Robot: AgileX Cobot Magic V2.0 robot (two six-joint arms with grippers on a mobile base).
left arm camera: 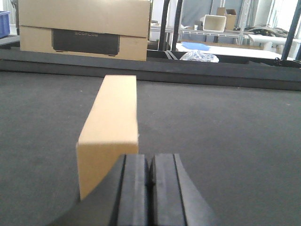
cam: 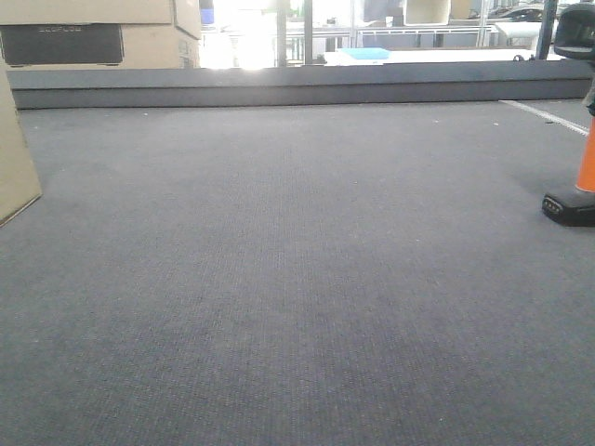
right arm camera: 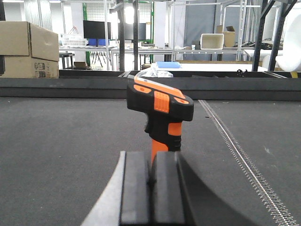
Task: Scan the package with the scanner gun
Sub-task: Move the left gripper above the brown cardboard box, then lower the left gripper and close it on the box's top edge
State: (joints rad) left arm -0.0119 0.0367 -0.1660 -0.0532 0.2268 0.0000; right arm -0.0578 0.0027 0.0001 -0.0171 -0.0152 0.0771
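- I work in a warehouse-like lab: metal racking (right arm camera: 135,37), stacked cardboard cartons (left arm camera: 84,14).
- Monitor (right arm camera: 96,29) and plastic bins (right arm camera: 211,41) on benches behind my dark felt table (cam: 297,279).

tan package (left arm camera: 109,127), orange-black scanner gun (right arm camera: 160,113)

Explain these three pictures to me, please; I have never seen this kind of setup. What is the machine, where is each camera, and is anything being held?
It is a two-armed robot. One picture looks forward, low over the grey mat; the other two come from a camera on each wrist. The left fingers are shut with nothing between them, facing a plain cardboard box standing on the mat. The right fingers are likewise shut and empty, facing an orange-and-black scanner gun standing upright. Bigger boxes sit beyond the mat's far edge.
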